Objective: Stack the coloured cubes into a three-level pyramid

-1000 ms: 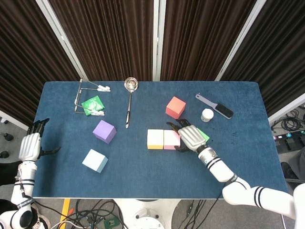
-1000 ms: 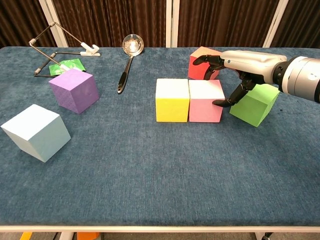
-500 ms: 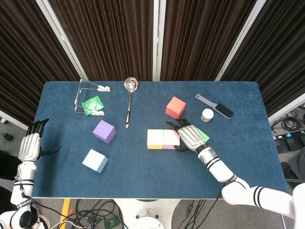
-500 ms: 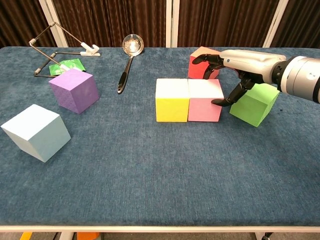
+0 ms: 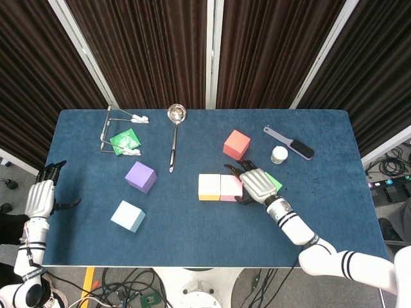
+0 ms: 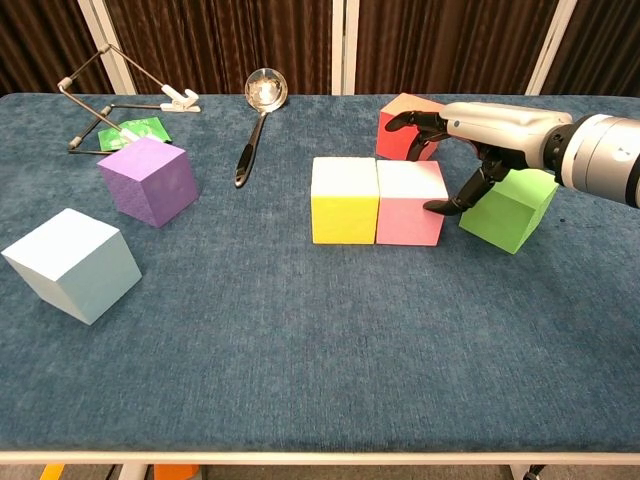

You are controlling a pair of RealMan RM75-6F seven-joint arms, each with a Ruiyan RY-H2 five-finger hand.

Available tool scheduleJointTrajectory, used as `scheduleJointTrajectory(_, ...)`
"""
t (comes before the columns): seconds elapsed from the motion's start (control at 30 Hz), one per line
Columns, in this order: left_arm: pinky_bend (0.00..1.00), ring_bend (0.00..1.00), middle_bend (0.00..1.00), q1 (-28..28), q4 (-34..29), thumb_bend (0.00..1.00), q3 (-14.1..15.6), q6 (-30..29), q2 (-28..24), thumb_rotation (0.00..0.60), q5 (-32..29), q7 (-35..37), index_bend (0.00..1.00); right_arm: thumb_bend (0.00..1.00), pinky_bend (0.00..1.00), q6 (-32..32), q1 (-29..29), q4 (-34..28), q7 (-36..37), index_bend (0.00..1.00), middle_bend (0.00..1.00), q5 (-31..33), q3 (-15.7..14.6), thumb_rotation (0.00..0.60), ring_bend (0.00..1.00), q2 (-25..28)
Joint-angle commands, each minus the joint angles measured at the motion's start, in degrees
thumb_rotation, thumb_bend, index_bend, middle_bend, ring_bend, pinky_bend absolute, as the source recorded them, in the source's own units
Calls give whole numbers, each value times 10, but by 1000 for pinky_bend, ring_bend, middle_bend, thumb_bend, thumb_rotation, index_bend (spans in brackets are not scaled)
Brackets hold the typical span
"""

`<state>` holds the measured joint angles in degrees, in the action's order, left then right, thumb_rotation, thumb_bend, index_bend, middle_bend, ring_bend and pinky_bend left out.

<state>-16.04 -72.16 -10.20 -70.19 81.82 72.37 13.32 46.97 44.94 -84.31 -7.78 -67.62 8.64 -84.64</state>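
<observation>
While only the head view shows the spread, empty left hand [image 5: 40, 196], the right hand [image 6: 478, 135] has its fingers around the pink cube.

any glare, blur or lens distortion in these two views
Head view: even light, sharp, soft short shadows; the table edges taper toward the top from the camera angle. Chest view: sharp too, a bright highlight in the ladle bowl and a sheen on the right hand.

We see a table [image 6: 300, 350] covered in matt blue cloth with a rough, carpet-like nap. The cubes, such as the yellow cube [image 6: 344, 200] and pink cube [image 6: 411, 203], look matt and smooth. The ladle [image 6: 256, 112] is shiny metal with a black handle.
</observation>
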Motion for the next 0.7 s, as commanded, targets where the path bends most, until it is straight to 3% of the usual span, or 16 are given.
scheduleJointTrajectory(0.03, 62, 0, 95, 0, 1, 104, 0, -1, 0, 600, 1, 0, 92, 240, 0, -6, 2, -2, -3, 0, 313, 4, -2, 600, 0, 3)
scheduleJointTrajectory(0.1, 62, 0, 95, 0, 1, 104, 0, -1, 0, 600, 1, 0, 92, 140, 0, -9, 3, -4, -5, 0, 247, 7, -2, 600, 0, 5)
scheduleJointTrajectory(0.3, 62, 0, 95, 1, -2, 103, -1, -3, -3, 600, 2, 0, 92, 70, 0, -10, 3, -10, 3, 0, 81, 6, 0, 600, 0, 9)
scheduleJointTrajectory(0.7, 62, 0, 95, -1, -6, 103, -3, -2, -4, 600, 2, -2, 92, 61, 0, 26, -15, -45, 7, 0, 83, -7, 3, 600, 0, 42)
